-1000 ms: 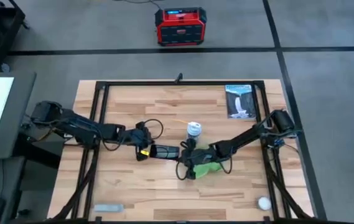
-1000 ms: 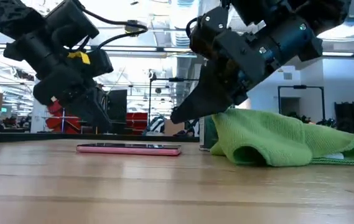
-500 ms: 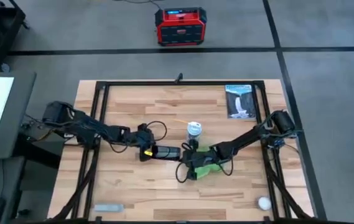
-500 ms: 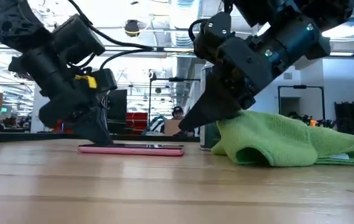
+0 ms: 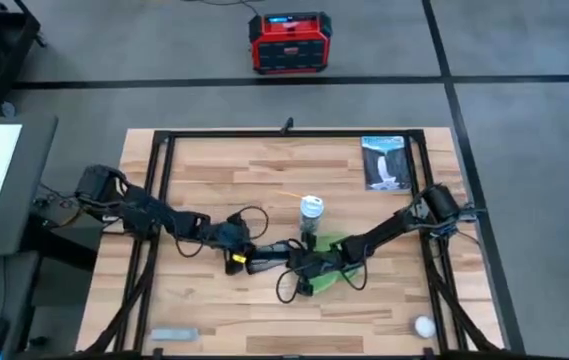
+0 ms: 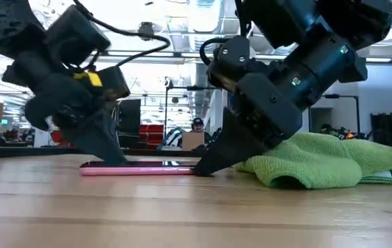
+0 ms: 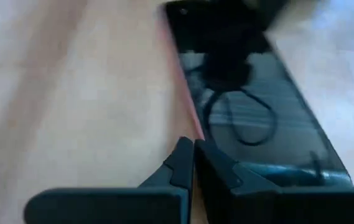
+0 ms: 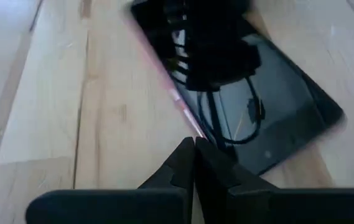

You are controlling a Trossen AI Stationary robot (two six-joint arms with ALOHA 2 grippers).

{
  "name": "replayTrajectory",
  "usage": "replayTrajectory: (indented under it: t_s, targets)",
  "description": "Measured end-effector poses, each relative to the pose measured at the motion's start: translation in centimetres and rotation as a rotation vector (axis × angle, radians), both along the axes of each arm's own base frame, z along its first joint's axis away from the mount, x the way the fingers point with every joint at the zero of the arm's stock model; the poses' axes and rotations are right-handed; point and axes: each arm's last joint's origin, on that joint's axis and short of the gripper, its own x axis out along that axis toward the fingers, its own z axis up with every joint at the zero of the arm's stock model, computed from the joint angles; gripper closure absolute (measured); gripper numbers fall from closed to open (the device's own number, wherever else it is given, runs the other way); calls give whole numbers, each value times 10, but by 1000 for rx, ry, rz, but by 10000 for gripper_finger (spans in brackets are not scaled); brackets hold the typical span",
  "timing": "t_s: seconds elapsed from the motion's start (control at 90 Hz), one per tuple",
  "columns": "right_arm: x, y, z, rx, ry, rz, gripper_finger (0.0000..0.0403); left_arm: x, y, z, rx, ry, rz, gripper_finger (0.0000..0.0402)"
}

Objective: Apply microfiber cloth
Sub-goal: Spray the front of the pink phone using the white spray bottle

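Flanking the pink phone [image 6: 137,168], both closed, empty end effectors [image 7: 193,163] [image 8: 193,159] touch its ends; the low view reveals the microfiber cloth [image 6: 326,160] behind.

Left arm reaches from the table's left edge toward its middle, wrist pitched steeply down. Left gripper [image 5: 241,262] has its fingers pressed together, tips [image 7: 186,155] at the table surface. Right arm reaches from the right edge toward the middle, also angled down. Right gripper [image 5: 299,272] is likewise closed, fingertips [image 8: 189,152] meeting at the surface. The two grippers sit near each other, apart.
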Motion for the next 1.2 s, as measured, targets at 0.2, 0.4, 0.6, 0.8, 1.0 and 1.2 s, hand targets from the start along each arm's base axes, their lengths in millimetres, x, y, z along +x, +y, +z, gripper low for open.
replayTrajectory:
  t_s: [0.2,0.4,0.6,0.8,1.0,1.2]
  targets:
    - [-1,-7,5,-26,23,2,403,1,-20,8,-61,-84,-42,401]
    - [-1,-8,5,-32,22,7,403,1,-19,7,-161,-63,50,401]
    - [-1,-7,5,-26,25,29,403,3,-12,8,-316,-27,105,395]
    - [-1,-4,7,-19,33,49,403,4,-8,7,-457,33,129,329]
    - [6,11,22,-33,45,106,403,2,-3,3,-534,112,175,251]
    - [10,23,32,-49,35,146,403,2,-1,3,-552,126,187,212]
